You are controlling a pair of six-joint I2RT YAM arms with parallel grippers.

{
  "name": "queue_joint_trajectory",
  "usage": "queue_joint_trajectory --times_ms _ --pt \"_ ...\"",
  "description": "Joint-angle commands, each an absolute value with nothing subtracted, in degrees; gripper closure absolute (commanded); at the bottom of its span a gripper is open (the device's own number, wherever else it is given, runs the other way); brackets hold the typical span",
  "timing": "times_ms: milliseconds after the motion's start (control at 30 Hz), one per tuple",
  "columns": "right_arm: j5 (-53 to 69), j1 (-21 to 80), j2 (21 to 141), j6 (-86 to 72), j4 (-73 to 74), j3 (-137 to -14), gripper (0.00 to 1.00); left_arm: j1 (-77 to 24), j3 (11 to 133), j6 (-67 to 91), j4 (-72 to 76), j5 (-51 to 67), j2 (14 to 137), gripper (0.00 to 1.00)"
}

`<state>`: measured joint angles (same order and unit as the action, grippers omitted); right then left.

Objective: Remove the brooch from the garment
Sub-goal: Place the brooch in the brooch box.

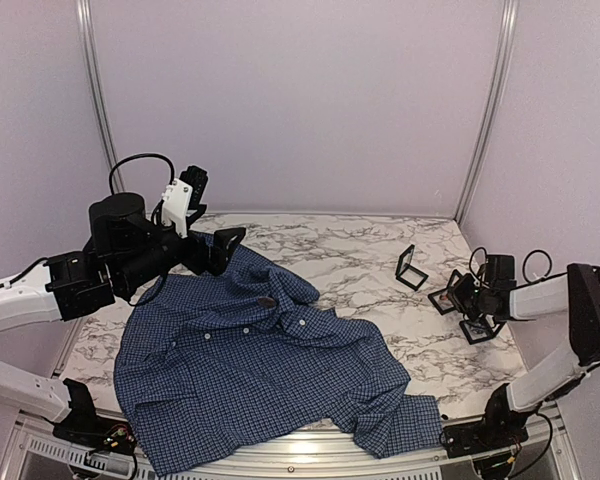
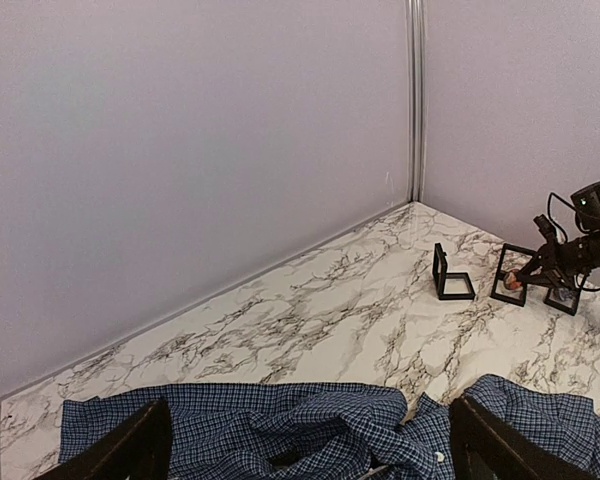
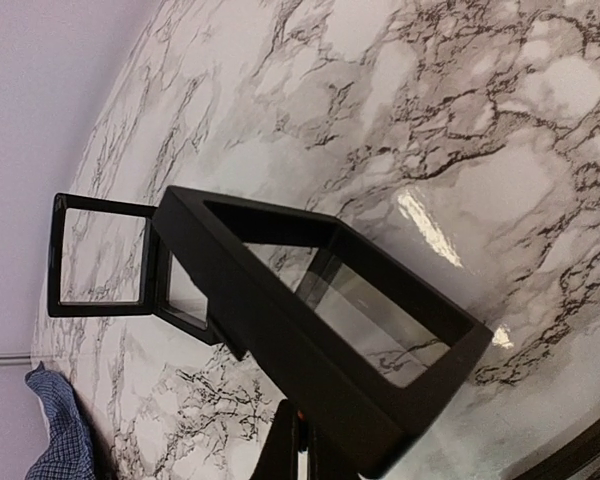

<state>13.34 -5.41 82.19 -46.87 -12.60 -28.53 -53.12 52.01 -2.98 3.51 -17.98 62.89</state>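
Note:
The garment (image 1: 260, 370), a dark blue fine-checked shirt, lies spread over the left and middle of the marble table. My left gripper (image 1: 210, 212) hovers open above its collar end. In the left wrist view, dark fingers (image 2: 130, 450) stand wide apart over rumpled cloth (image 2: 310, 430). At the far right, my right gripper (image 1: 458, 292) is shut on the brooch (image 2: 514, 283), a tiny orange-and-pale piece at its tip, right beside a black frame (image 2: 510, 288). From the right wrist, only an orange speck of the brooch (image 3: 300, 413) shows between the closed fingers (image 3: 285, 450).
Three small black frames sit at the right of the table: one standing open (image 1: 411, 268), one by the right gripper (image 1: 443, 298), one nearer the edge (image 1: 478, 328). The right wrist sees a frame (image 3: 320, 310) close ahead. Pale walls enclose the table.

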Motion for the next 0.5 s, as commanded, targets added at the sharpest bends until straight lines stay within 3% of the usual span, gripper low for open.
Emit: queue_joint_trajectory --times_ms 0,467 --pt "14.30 -5.45 83.55 -46.04 -14.22 -30.75 1.00 -52.68 52.65 -2.85 2.37 -17.15 63.51 0.01" --pt "14.70 -5.45 85.26 -45.66 -13.56 -31.35 1.00 -52.68 52.73 -2.90 2.37 -16.96 63.68 0.01"
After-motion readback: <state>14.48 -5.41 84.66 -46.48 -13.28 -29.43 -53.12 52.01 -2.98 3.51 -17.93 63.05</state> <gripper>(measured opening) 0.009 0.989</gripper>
